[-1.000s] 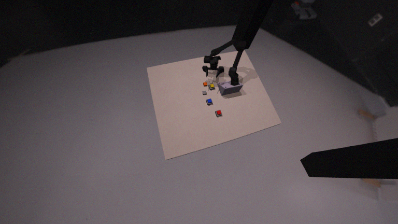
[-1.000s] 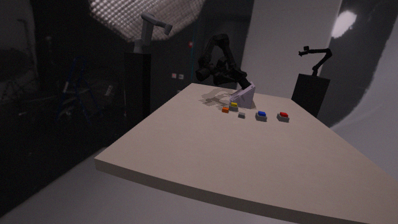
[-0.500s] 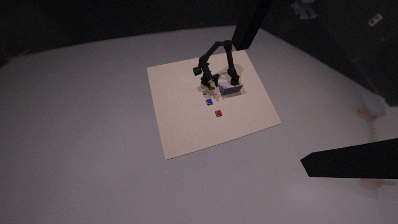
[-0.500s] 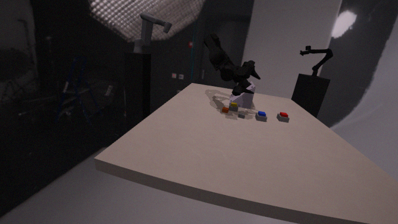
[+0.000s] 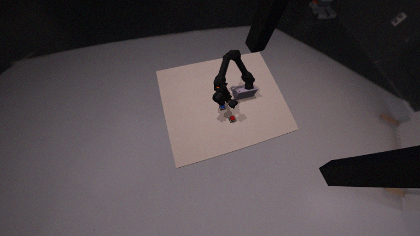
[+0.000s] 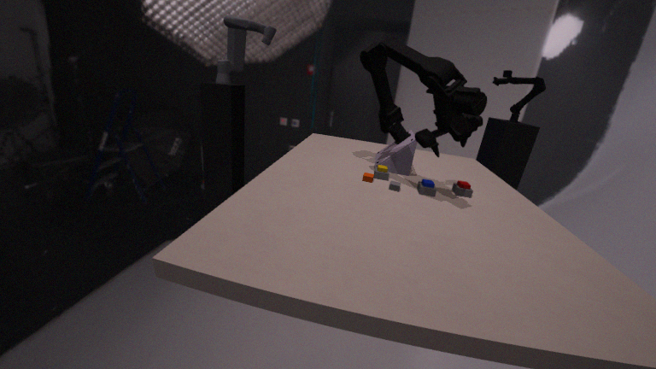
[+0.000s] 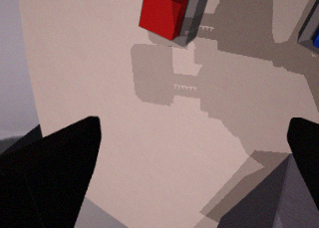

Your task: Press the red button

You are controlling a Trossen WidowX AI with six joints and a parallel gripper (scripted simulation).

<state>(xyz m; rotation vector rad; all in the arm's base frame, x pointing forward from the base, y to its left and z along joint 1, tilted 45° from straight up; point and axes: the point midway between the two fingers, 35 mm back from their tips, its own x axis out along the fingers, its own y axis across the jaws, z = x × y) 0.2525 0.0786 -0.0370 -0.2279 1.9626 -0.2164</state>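
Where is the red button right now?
In the exterior view the red button sits rightmost in the row on the table, beside the blue button.

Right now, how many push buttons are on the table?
3. Yellow button by the arm's base, blue button in the middle, red button at the far right. The arm may hide others.

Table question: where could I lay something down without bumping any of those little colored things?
The near half of the table, in front of the red button and blue button, shows no objects. It is crowded by the arm's base, around the yellow button, orange block and grey block.
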